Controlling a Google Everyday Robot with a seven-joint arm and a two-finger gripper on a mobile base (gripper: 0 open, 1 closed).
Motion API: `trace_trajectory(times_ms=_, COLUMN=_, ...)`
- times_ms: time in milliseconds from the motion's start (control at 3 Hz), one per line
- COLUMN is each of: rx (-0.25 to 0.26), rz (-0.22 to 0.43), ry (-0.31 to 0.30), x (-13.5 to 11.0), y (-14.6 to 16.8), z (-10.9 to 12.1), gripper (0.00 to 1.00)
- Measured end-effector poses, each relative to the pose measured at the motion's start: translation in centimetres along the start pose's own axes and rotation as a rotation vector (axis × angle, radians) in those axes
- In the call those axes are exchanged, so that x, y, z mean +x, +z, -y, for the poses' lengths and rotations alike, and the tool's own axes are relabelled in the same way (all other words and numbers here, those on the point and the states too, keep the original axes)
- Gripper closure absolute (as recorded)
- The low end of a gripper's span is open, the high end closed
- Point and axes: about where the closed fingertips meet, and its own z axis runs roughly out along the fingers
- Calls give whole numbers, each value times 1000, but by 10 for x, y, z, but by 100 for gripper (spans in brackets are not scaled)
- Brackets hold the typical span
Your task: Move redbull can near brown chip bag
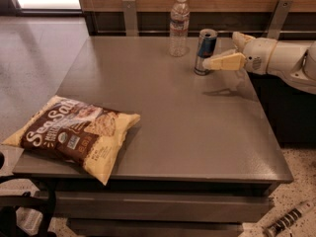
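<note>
Far left, the brown chip bag [74, 135] lies flat on the front-left corner of the grey table [197, 132]. Dark "Sea Salt" face up, pale yellow edges, one end poking out past the table's left edge. Nothing touches it.

Middle of the table is bare grey surface.

At the back, towards the middle, a clear plastic water bottle [178, 26] stands upright with its cap on. It is not part of the job.

Just right of the bottle stands the redbull can [205, 46], upright at the back of the table, blue and silver with a silver top. It is well apart from the bag, right across the table from it.

Right again, the gripper [220, 50] reaches in from the right edge on a white arm [281, 58], level with the can. Jaws are apart: the near yellowish finger [224, 62] has its tip over the can's lower front, while the other sits further back and higher. Not clamped on anything. Whether the near finger actually touches the can, I can't tell.

Progress: early. The approach looks about done, with the can roughly at the mouth of the jaws. No grasp and no lift yet. Left to do: close on the can, pick it up, carry it across to the front left and set it down upright beside the bag.
</note>
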Motion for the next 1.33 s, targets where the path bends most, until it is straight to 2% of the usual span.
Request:
trace_trajectory(times_ms=333, rx=-8, rz=39, ry=44, x=12, y=16, z=8, gripper=0)
trace_trajectory(times_ms=667, rx=0, rz=71, ry=55, x=19, y=28, z=14, gripper=16)
trace_trajectory(times_ms=1333, rx=-7, rz=75, ry=56, x=19, y=34, z=12, gripper=63)
